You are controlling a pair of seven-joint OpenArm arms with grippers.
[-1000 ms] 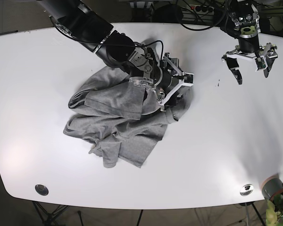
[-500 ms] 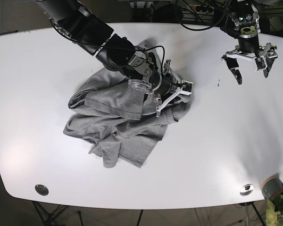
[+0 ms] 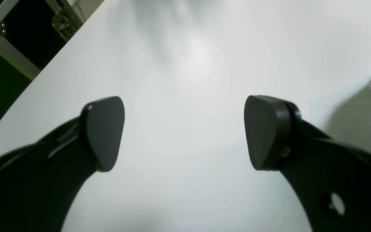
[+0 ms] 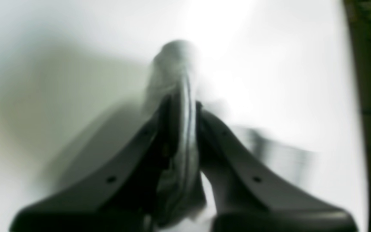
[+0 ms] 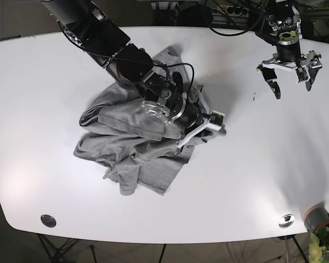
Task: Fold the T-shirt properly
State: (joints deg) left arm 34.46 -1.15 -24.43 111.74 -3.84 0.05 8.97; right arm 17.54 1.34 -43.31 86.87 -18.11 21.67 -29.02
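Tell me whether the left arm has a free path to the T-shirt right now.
Probably yes. The left gripper hangs open and empty above bare table, nothing between it and the T-shirt. The right gripper already pinches the near edge.

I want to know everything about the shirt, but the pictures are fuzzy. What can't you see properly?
- Right wrist view: motion blur smears the T-shirt pinched in the right hand; which part is held is unclear.
- Base view: the right arm covers the shirt's upper middle, so the collar is hidden.
- Left wrist view: the open left hand shows only bare table; a grey blur at the right edge is unidentifiable.
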